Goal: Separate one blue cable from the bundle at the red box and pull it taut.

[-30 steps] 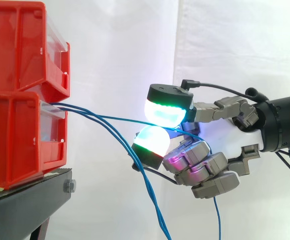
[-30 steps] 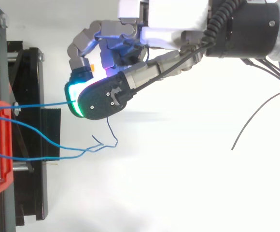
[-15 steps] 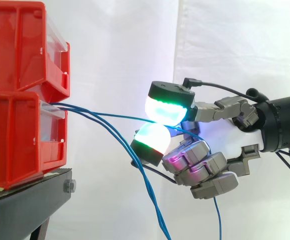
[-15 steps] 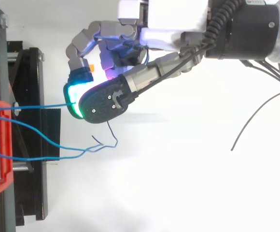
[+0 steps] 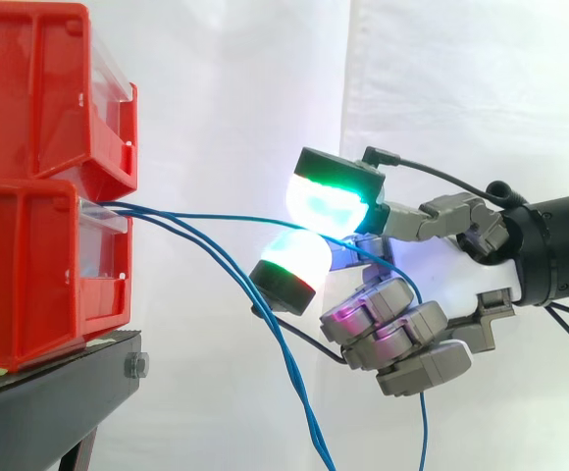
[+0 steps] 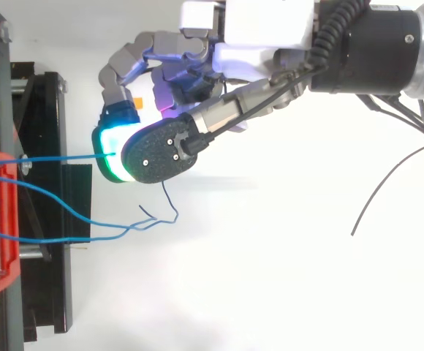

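Blue cable [image 5: 206,216]: leaves the front of the lower red bin [image 5: 29,275] at left and runs right in a nearly straight, slightly falling line to the hand [image 5: 451,265]. From above, the same cable [image 6: 62,157] is the far one of three and lies well apart from the other two.

Remaining bundle cables [image 6: 44,238]: they exit the same bin front, sag down and rightward, and cross each other below the hand, hanging slack. Judgement: the separation step looks done, since only one strand leads to the hand.

Hand state: closed in a pinch on the blue cable, which sits between two glowing green-white pads [image 5: 326,204], one above and one below. The other fingers are curled out of the way beneath the palm, probably so they do not snag the slack strands. Past the pinch the cable passes over the palm, and its free tail [image 5: 424,422] drops straight down.

Tension: the held span shows only a faint bow. Judged almost taut, not fully. A little more travel to the right, away from the bin, should take out the rest.

Risk: the cable is thin against rounded pads and may slip through the pinch under load.

Surroundings: a second red bin [image 5: 29,88] is stacked on the lower one, both on the black stand [image 5: 49,402], with a white curtain [image 5: 461,98] behind.
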Controlling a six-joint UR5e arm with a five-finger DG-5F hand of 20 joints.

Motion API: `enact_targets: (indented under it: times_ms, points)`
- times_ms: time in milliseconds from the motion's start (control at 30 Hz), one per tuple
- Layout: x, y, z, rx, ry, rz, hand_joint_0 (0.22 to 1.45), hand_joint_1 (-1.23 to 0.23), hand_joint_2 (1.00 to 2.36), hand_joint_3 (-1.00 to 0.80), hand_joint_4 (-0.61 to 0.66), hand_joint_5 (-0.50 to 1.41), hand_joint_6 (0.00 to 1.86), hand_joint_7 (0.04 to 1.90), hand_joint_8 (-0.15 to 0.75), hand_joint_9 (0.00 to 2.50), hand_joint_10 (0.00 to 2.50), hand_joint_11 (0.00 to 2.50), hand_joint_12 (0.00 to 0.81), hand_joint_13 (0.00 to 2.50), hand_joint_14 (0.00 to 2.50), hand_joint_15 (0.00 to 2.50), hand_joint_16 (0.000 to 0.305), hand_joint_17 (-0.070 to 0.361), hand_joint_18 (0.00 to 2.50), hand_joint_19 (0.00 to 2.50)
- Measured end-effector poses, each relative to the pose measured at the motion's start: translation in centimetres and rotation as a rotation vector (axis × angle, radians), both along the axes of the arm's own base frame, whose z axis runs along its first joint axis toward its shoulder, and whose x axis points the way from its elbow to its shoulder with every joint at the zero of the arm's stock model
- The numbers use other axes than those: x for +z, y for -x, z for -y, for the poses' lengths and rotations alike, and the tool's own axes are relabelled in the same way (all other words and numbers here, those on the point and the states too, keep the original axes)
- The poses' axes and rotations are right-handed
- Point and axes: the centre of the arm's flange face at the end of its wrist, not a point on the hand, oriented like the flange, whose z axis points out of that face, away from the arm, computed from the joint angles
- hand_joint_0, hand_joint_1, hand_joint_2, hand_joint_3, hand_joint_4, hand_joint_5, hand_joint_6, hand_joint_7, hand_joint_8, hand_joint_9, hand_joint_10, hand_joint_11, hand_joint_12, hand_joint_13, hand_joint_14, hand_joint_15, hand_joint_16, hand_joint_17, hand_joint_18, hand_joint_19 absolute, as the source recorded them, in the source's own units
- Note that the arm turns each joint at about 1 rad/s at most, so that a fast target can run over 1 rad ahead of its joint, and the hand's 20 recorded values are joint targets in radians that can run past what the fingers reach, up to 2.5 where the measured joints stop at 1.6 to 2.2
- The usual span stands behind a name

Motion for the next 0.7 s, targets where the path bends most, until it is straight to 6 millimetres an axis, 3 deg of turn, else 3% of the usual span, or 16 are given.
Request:
enact_targets:
  times_ms: [100, 400, 700]
  points:
    - [-0.2, 0.1, 0.0, -0.001, -0.008, -0.004, 0.84, -0.77, 1.00, -0.50, -0.42, -0.21, 0.92, 1.40, 0.308, 0.43, 2.50, 1.35, 0.351, 0.64, 2.50, 1.32, 0.037, 0.083, 1.11, 1.72]
    - [-1.9, 0.5, 0.1, 0.003, -0.035, 0.000, 0.84, -0.78, 1.00, -0.50, -0.44, -0.20, 0.93, 1.40, 0.302, 0.46, 2.50, 1.39, 0.346, 0.65, 2.50, 1.36, 0.037, 0.083, 1.11, 1.72]
    - [-2.1, 0.6, 0.2, 0.033, -0.025, 0.011, 0.84, -0.77, 1.00, -0.50, -0.38, -0.20, 0.93, 1.42, 0.308, 0.46, 2.50, 1.41, 0.351, 0.64, 2.50, 1.33, 0.036, 0.082, 1.10, 1.73]
